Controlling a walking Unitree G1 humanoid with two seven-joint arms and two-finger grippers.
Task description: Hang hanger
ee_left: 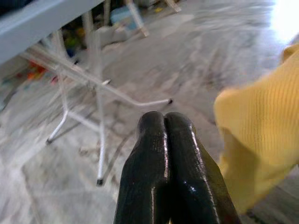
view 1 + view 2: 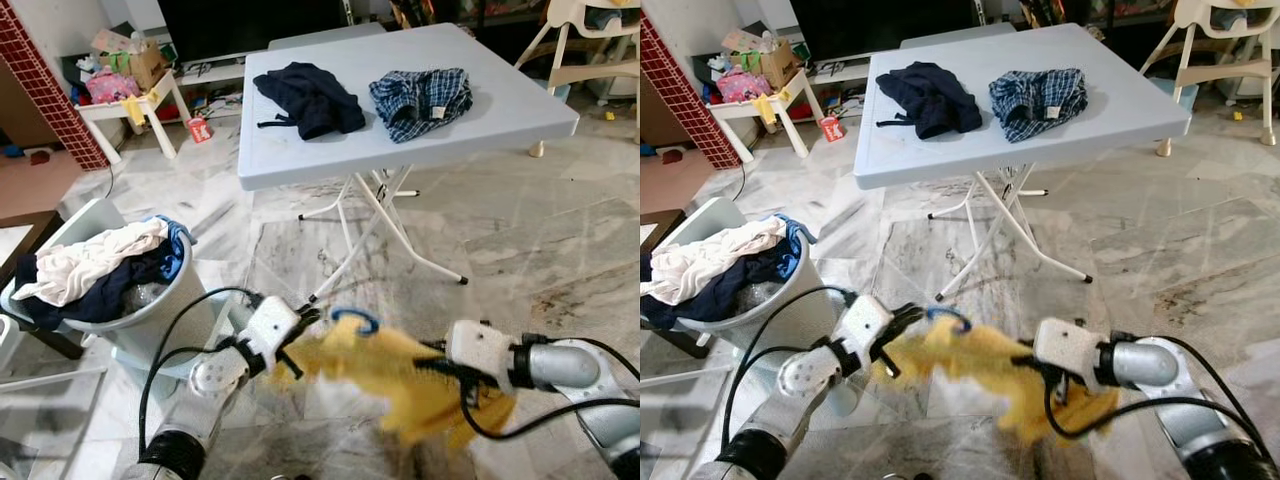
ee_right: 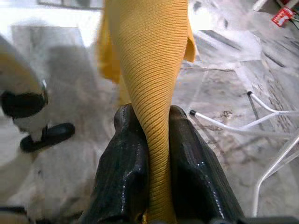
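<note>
right gripper [image 3: 156, 154] pinched the yellow cloth [image 2: 400, 375] tight | left gripper [image 1: 164, 140] was squeezed shut with nothing in it, just beside the cloth | blue hanger [image 2: 357, 317] hook poked up from the cloth, low over the floor | laundry basket [image 2: 150, 320] sat left | table [image 2: 520, 110] with two clothes stood behind

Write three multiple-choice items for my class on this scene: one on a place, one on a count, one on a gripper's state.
1. Where does the checked shirt lie?
A. on the floor
B. on the folding table
C. in the basket

2. How many garments lie on the table?
A. two
B. four
C. none

3. What is the right gripper doing?
A. hanging open
B. holding a cup
C. pinching the yellow garment

Answers:
1 B: the shirt rests on the tabletop beside the dark garment.
2 A: only the dark and checked ones lie there.
3 C: ribbed yellow cloth runs between its fingers in the right wrist view.
</note>
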